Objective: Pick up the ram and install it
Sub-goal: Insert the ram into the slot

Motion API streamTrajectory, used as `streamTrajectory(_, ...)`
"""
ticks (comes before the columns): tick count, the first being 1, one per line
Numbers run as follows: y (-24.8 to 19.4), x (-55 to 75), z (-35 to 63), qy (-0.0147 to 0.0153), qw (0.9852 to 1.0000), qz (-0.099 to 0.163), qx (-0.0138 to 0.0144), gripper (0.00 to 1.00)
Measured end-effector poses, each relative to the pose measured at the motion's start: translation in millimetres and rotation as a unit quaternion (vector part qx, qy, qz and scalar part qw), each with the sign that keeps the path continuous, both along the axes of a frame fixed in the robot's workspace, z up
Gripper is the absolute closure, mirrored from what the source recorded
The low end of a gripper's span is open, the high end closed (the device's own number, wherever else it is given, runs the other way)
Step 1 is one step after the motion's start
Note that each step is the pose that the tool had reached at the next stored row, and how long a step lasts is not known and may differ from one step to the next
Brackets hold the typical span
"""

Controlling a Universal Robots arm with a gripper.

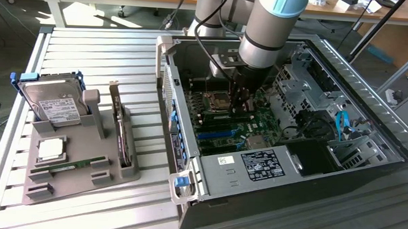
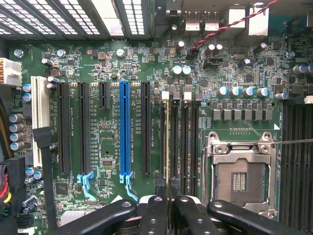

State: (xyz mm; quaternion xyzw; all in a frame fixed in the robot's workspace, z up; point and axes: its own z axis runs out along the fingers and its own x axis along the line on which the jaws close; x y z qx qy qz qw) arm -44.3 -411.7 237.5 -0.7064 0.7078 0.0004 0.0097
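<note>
Green and full of tiny parts, the motherboard lies flat at the bottom of the open computer case. The grey arm comes in from the far side of the table and points nearly straight down into the case. Its black gripper hangs low, close over the middle of the board. In the wrist view the 2 black fingers are pressed close together with the ram pinched between them, so the jaws are closed on it. The ram stands on its thin edge and looks like 1 long, skinny line. It runs right along 1 of the dark memory slots, between the long blue slot and the silver chip socket. I cannot tell if it is pushed all the way down into its slot. On the exterior view's left, well apart from the case, a grey holder sits on the table. A second ram stick stands on its long edge in it near the front. A silver hard drive leans in the back of the holder, and a dark card stands up on its edge beside it.
</note>
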Motion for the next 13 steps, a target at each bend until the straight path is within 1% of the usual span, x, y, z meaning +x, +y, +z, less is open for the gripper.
streamTrajectory(13,0.0,0.5,-1.8,0.0,1.0,0.0,0.0002,0.88)
